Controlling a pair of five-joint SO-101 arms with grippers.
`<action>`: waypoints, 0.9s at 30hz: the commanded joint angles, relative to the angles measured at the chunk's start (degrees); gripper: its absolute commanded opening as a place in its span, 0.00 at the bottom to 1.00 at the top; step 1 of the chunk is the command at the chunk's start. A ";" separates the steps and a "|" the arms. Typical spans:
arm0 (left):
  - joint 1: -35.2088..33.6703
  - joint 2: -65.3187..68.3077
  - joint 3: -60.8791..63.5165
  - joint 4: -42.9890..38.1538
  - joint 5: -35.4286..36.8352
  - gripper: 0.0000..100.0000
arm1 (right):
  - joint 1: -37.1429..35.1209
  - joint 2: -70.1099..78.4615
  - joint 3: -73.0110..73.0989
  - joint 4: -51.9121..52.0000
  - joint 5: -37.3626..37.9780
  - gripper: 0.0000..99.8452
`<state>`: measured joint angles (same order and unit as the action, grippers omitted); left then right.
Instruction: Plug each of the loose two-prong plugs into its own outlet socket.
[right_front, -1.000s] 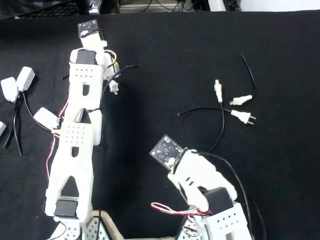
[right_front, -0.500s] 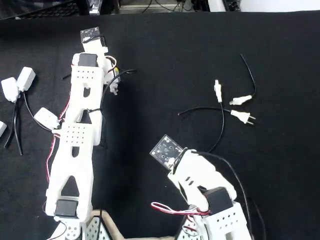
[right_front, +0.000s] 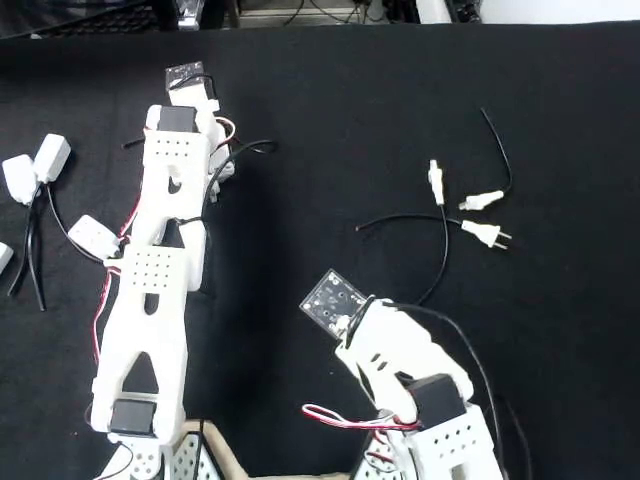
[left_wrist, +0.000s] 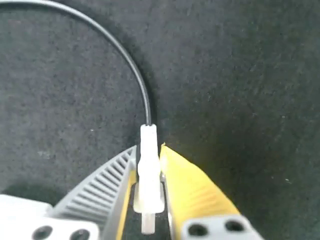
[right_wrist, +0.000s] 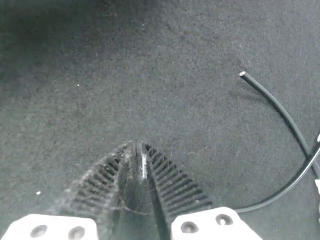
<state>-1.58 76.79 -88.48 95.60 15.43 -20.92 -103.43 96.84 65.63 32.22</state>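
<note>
Several white block-shaped outlet sockets (right_front: 50, 157) are lying at the left edge of the black cloth-covered table (right_front: 330, 110), with black leads trailing beside them; from the high view they are too small to tell what is sitting in their openings. Three loose white two-prong plugs (right_front: 483, 200) are resting on the cloth at the right side, well apart from the sockets, their thin black cords crossing one another. The white left arm (right_front: 165, 200) is stretching up the table just beside the sockets, while the white right arm (right_front: 410, 350) is sitting low near the middle. The left wrist view is showing the grip itself: the left gripper (left_wrist: 148, 150) is clamping a fourth white two-prong plug (left_wrist: 149, 175) between a grey ribbed finger and a yellow finger (left_wrist: 187, 180), the plug body standing lengthwise between them and its black cord (left_wrist: 125, 55) curving away over the cloth. The right wrist view is showing the right gripper (right_wrist: 136, 146) hanging over bare cloth with its two dark ribbed fingers pressed together on nothing, and a cut black cable end (right_wrist: 243, 75) lying near it.
</note>
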 joint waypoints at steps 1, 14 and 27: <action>-0.48 -0.97 -0.40 1.41 -0.44 0.04 | -0.62 -5.32 -0.31 -0.09 0.00 0.01; 2.77 -1.49 -7.52 2.90 -0.53 0.03 | -0.62 -5.32 -0.31 -0.26 0.00 0.01; 8.31 -28.48 -6.73 5.19 0.00 0.03 | -0.26 -5.67 -0.31 -2.81 -0.09 0.01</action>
<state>6.33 57.71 -92.70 100.35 15.43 -20.92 -103.43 96.84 64.22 32.22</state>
